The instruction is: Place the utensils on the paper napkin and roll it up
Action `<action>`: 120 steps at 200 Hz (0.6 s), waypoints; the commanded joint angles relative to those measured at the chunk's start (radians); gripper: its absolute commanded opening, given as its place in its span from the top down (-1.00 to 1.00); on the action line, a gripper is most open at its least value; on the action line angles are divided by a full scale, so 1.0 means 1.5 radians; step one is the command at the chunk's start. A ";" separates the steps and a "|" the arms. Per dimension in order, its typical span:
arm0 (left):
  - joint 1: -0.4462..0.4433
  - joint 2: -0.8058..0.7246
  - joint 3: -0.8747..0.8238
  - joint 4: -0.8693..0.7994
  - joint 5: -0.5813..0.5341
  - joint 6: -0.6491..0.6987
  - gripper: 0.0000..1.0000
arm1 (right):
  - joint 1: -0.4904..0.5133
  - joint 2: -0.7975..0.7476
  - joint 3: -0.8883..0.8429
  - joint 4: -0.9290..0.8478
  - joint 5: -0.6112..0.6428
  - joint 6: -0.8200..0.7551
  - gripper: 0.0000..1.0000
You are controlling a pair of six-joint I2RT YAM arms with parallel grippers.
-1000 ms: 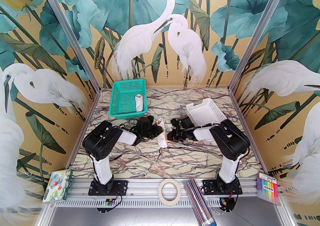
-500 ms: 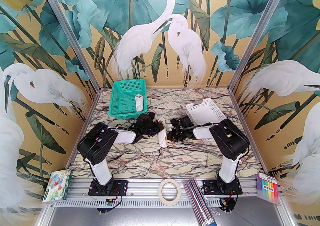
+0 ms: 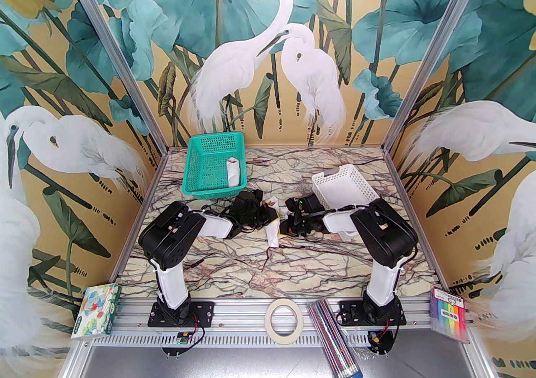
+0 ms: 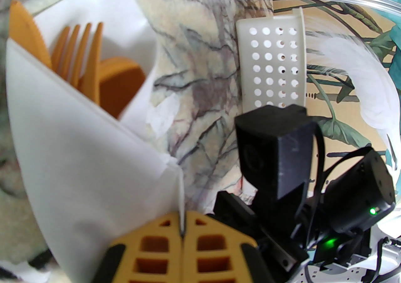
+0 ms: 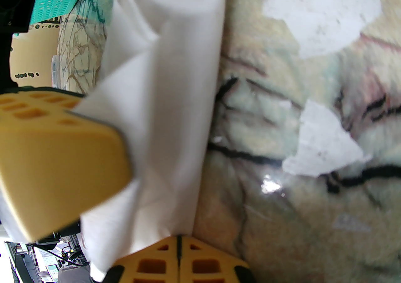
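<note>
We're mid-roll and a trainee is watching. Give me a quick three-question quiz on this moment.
1. True or false: the utensils lie bare, outside the paper napkin.
2. The left gripper is: A) open, B) shut on the napkin's edge, C) shut on nothing.
3. Fill in: the other rolled bundle lies in the ___ basket.
Key: 1 false; 2 B; 3 green.

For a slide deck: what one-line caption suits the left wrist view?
Left end effector shut on the paper napkin wrapped around the utensils, white basket beyond.
</note>
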 commanded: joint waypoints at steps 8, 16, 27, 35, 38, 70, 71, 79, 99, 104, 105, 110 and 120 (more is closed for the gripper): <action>-0.007 0.024 0.015 0.020 0.011 -0.005 1.00 | 0.004 0.026 -0.005 -0.028 0.048 -0.013 0.86; -0.007 0.027 0.012 0.019 0.008 -0.004 1.00 | 0.004 0.021 -0.007 -0.027 0.048 -0.012 0.84; -0.007 0.028 0.006 0.018 0.000 -0.002 1.00 | 0.001 0.006 -0.012 -0.027 0.049 -0.014 0.80; -0.007 0.030 0.001 0.016 -0.004 -0.002 1.00 | -0.003 -0.010 -0.018 -0.026 0.053 -0.014 0.75; -0.007 0.031 -0.001 0.017 -0.006 -0.002 1.00 | -0.005 -0.017 -0.020 -0.026 0.054 -0.014 0.74; -0.007 0.035 -0.016 0.027 -0.008 -0.004 1.00 | -0.029 -0.082 -0.037 -0.040 0.050 -0.026 0.51; -0.007 0.036 -0.017 0.027 -0.008 -0.004 1.00 | -0.030 -0.084 -0.037 -0.040 0.050 -0.026 0.50; -0.007 0.035 -0.018 0.028 -0.007 -0.005 1.00 | -0.034 -0.094 -0.040 -0.041 0.045 -0.026 0.44; -0.007 0.034 -0.020 0.029 -0.007 -0.004 1.00 | -0.039 -0.107 -0.047 -0.015 0.033 -0.006 0.33; -0.007 0.034 -0.020 0.029 -0.008 -0.005 1.00 | -0.039 -0.109 -0.050 -0.004 0.032 0.002 0.29; -0.007 0.034 -0.020 0.029 -0.008 -0.005 1.00 | -0.039 -0.109 -0.050 -0.003 0.031 0.004 0.28; -0.007 0.034 -0.020 0.029 -0.007 -0.004 1.00 | -0.039 -0.111 -0.053 0.011 0.028 0.012 0.25; -0.007 0.033 -0.020 0.029 -0.008 -0.004 1.00 | -0.038 -0.111 -0.055 0.031 0.026 0.025 0.19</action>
